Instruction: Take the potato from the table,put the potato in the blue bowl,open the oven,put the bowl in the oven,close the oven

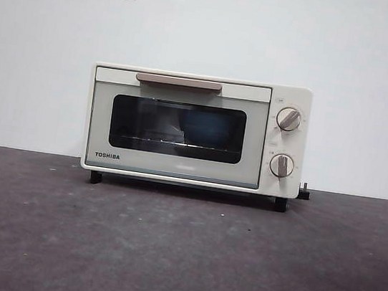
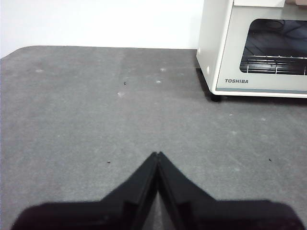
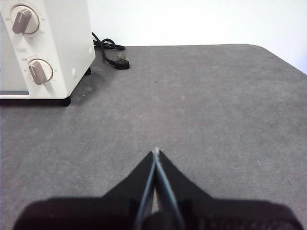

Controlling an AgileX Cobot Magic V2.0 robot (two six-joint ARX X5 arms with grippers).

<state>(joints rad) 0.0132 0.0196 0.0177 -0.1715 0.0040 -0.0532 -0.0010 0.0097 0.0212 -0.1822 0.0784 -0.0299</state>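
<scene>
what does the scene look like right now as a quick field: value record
oven: shut, standing on the table by the wall
blue bowl: dimly seen through the glass door, inside the oven
potato: not visible
left gripper: jaws shut, empty, over bare table, left of the oven
right gripper: jaws shut, empty, over bare table, right of the oven
power plug: lying on the table beside the oven, not in a socket

My table [image 1: 178, 259] is dark grey, matte, faintly speckled, rounded at its far corners in both wrist views. The oven [image 1: 196, 129] stands on it on black feet against the wall; its black power cord [image 3: 111, 51] lies behind, unplugged.
</scene>
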